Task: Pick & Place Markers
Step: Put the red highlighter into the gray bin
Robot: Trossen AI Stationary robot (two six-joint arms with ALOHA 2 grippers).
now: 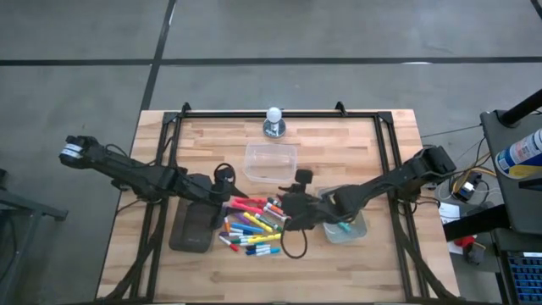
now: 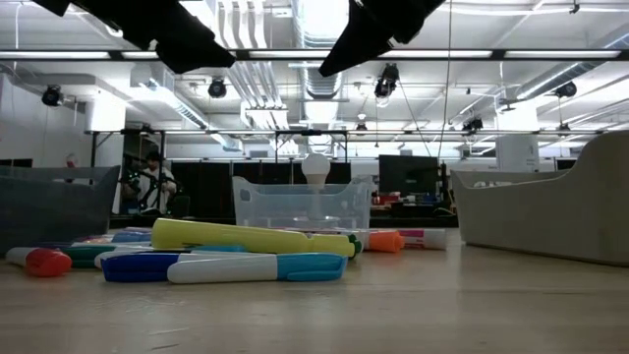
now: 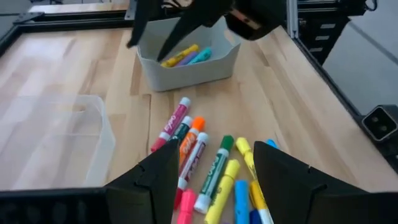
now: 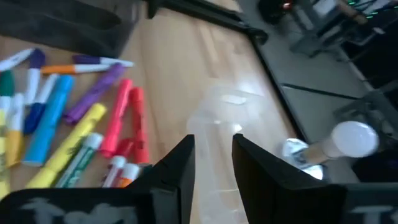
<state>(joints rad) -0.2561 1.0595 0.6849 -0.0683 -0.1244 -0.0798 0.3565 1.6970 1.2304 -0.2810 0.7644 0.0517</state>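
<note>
- A wooden table (image 1: 373, 254) under bright shop lights carries the work
- The markers (image 1: 251, 227) lie in a loose heap at mid-table; a few already sit in the grey tub (image 3: 186, 65) on the right
- The right gripper (image 1: 292, 212) hangs at the heap's edge, jaws a narrow gap apart, empty
- The left gripper (image 3: 212, 177) hovers over the heap's other side, jaws half open, empty
- Judged step: reaching for another pick. Next: line one marker up between the fingers, descend, close
</note>
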